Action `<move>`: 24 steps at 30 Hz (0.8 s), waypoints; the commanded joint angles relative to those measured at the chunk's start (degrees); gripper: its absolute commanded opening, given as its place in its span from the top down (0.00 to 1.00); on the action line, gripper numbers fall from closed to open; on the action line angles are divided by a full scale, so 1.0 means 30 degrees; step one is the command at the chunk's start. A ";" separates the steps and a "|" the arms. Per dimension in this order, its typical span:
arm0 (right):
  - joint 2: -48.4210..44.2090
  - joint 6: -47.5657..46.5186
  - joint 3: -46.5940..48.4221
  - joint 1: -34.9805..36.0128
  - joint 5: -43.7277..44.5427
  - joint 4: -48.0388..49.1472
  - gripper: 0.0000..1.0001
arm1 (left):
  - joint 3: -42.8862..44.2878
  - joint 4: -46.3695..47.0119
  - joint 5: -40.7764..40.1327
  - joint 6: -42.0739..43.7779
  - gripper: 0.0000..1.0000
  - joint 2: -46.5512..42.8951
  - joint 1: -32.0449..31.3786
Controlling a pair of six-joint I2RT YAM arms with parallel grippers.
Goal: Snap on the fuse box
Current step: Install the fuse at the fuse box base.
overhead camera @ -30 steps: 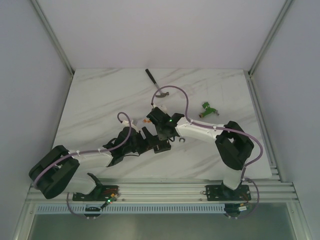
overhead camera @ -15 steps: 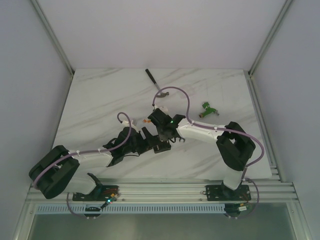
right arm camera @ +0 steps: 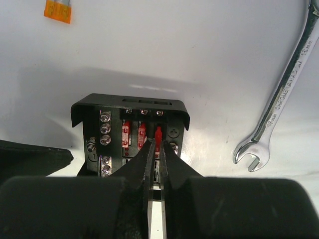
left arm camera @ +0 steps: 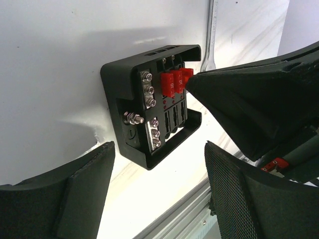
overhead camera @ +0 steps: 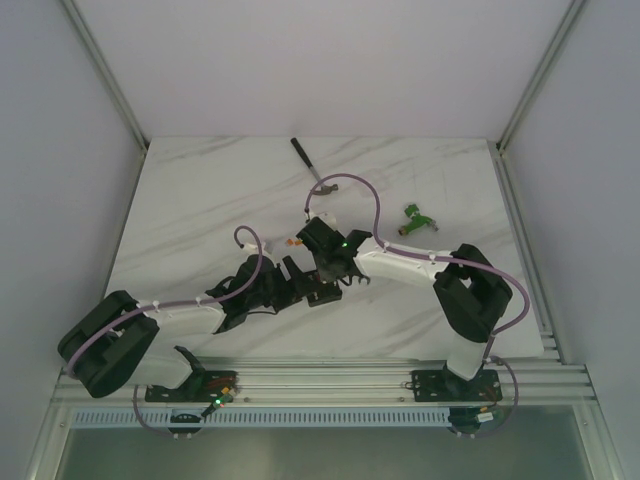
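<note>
The fuse box (right arm camera: 99, 110) is a small black open box on the white table, with two red fuses seated in its top row. It also shows in the left wrist view (left arm camera: 124, 99) and in the top view (overhead camera: 323, 296). My right gripper (right arm camera: 157, 144) is shut on a third red fuse (right arm camera: 158, 133) and holds it in the slot beside the other two. It shows over the box in the top view (overhead camera: 322, 268). My left gripper (left arm camera: 159, 199) is open and empty, its fingers (left arm camera: 84, 194) just short of the box's near left corner.
A silver wrench (right arm camera: 279, 99) lies right of the box. A loose orange fuse (right arm camera: 57, 10) lies beyond it. A green connector (overhead camera: 415, 220) sits at the right and a black-handled tool (overhead camera: 305, 160) at the back. The table's rail edge (left arm camera: 189, 219) is near.
My right gripper has shifted slightly right and settled over the fuse box. The left arm has not moved.
</note>
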 commanded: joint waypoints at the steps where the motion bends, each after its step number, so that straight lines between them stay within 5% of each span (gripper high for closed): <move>1: 0.0544 -0.0573 -0.0721 -0.0085 0.0055 -0.0652 1.00 | 0.0173 -0.0652 -0.0501 0.0156 0.19 -0.0278 -0.0063; 24: 0.0651 -0.3751 -0.1156 -0.0061 0.1043 -0.1955 1.00 | 0.0322 -0.1521 -0.0614 0.0199 0.19 -0.0062 0.0263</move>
